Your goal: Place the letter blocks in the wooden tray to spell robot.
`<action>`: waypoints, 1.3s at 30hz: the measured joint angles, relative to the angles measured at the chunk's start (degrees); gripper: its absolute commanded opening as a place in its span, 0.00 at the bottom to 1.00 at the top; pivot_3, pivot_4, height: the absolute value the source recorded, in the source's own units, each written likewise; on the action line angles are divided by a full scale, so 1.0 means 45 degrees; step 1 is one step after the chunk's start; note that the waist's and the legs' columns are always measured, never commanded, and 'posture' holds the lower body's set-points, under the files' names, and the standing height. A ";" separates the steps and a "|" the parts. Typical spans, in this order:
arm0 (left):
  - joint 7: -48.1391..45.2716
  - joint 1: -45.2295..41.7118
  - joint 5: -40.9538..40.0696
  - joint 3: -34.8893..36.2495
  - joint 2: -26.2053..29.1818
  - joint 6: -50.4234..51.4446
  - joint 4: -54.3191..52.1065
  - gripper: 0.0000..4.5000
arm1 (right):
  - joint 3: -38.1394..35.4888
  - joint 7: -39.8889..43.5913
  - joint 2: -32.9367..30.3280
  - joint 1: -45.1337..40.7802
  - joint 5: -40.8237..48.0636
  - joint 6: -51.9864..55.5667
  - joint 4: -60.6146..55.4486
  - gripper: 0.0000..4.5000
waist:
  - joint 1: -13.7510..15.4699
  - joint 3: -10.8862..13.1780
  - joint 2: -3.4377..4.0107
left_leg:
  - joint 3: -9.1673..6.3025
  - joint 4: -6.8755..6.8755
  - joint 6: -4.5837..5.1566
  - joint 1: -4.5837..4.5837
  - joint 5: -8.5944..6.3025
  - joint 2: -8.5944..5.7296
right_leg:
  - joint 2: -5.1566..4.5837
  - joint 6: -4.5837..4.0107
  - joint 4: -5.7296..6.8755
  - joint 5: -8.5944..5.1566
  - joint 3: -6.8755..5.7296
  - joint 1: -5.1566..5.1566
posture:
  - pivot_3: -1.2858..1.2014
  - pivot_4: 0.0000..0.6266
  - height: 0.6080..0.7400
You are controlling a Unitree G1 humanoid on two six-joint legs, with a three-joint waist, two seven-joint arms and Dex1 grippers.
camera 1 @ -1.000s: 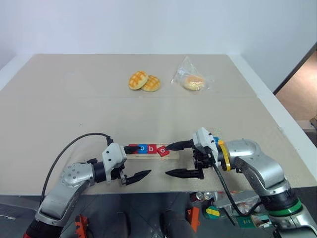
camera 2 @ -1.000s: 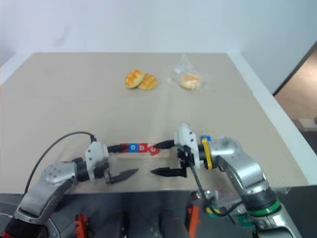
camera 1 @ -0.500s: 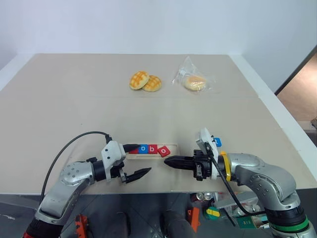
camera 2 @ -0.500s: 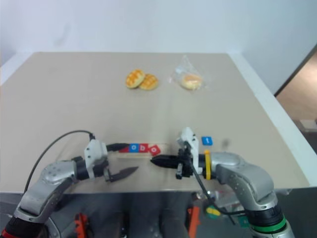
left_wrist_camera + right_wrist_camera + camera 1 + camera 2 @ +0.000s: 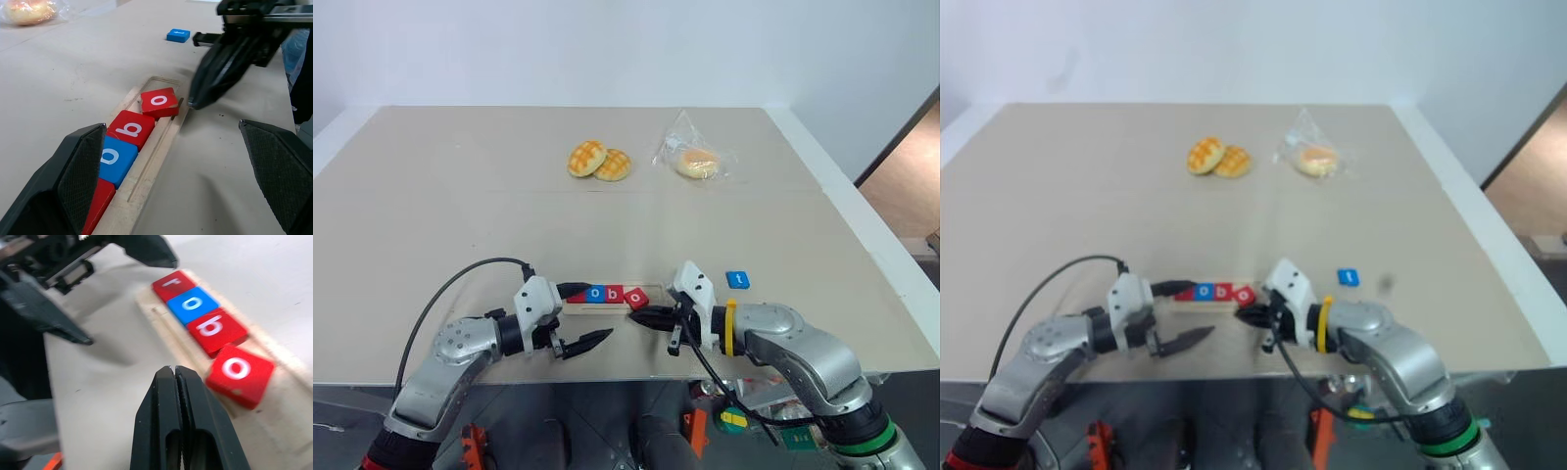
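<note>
Blue "t" block (image 5: 737, 280) off wooden tray (image 5: 146, 181) — crooked red "o" (image 5: 159, 102) inside.

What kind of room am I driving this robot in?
Likely a lab or test room: a bare beige table against blank white walls, staged with props: letter blocks, a wooden tray, bagged bread.

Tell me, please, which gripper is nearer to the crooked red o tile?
The right gripper: its shut tips sit just beside the crooked red o tile. The left gripper, open, straddles the wooden tray's other end.
</note>
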 measured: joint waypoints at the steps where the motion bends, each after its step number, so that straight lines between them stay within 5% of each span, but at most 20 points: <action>1: 0.0001 0.0000 0.0000 0.0000 -0.0001 0.0000 0.0000 1.00 | 0.0018 -0.0008 0.0003 0.0000 -0.0087 -0.0019 0.0084 0.01 | 0.0000 0.0000 0.0000 | -0.0001 0.0000 0.0000 0.0000 0.0000 0.0000 | 0.0000 -0.0001 0.0000 0.0000 -0.0001 0.0000 | 0.52 0.24 1.00; 31: 0.0171 0.0122 0.0080 -0.0062 -0.0027 -0.0005 -0.0002 1.00 | 0.0487 0.0328 0.0438 -0.0558 -0.1447 -0.0928 0.1150 0.01 | -0.0001 0.0000 0.0000 | 0.0001 0.0000 0.0000 0.0000 0.0000 0.0001 | 0.0000 0.0001 0.0001 0.0002 0.0001 0.0000 | 0.52 0.24 1.00; 39: 0.0227 0.0146 0.0083 -0.0139 -0.0025 -0.0013 -0.0003 1.00 | -0.1138 0.0041 0.0212 -0.1001 -0.0747 -0.0227 0.0605 0.01 | -0.0001 0.0000 0.0000 | 0.0000 0.0001 0.0000 0.0002 0.0000 0.0001 | 0.0001 0.0001 0.0001 0.0004 -0.0001 0.0001 | 0.52 0.24 1.00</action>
